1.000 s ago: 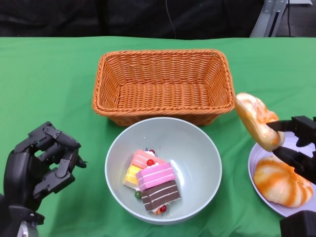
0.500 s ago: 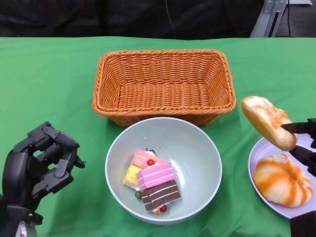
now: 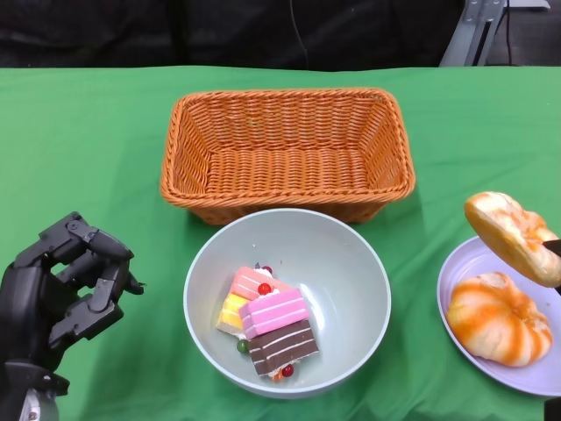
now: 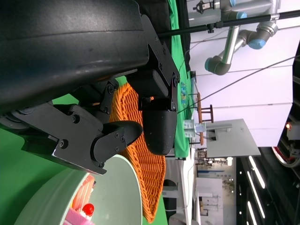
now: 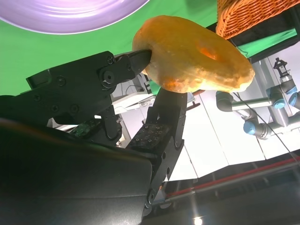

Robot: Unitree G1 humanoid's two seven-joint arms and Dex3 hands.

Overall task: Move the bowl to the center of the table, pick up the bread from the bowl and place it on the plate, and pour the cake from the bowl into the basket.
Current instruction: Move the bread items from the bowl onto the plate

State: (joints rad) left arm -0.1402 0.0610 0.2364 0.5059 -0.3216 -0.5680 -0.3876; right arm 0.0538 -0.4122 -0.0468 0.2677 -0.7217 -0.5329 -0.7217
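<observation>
**Bread held over the plate, cake in the bowl**

From where I stand, the right hand [image 5: 117, 89] holds a piece of bread [image 3: 514, 237] up in the air, tilted, just above the far edge of the lilac plate [image 3: 456, 272]. In the head view the hand itself is almost out of frame; the right wrist view shows its black fingers [image 5: 140, 57] pinching the loaf's edge from either side. A second, striped bread roll [image 3: 498, 318] already lies on the plate.

The pale green bowl [image 3: 351, 246] sits near the middle of the green desk [image 3: 88, 140], just in front of the orange wicker basket [image 3: 287, 149], their rims nearly touching. Inside the bowl lie slices of cake [image 3: 270, 321], pink, yellow and brown layers with small red and green beads beside them.

The left hand [image 3: 61, 294] hovers over the desk to the left of the bowl, apart from it, fingers [image 4: 117, 138] curled loosely and holding nothing.
</observation>
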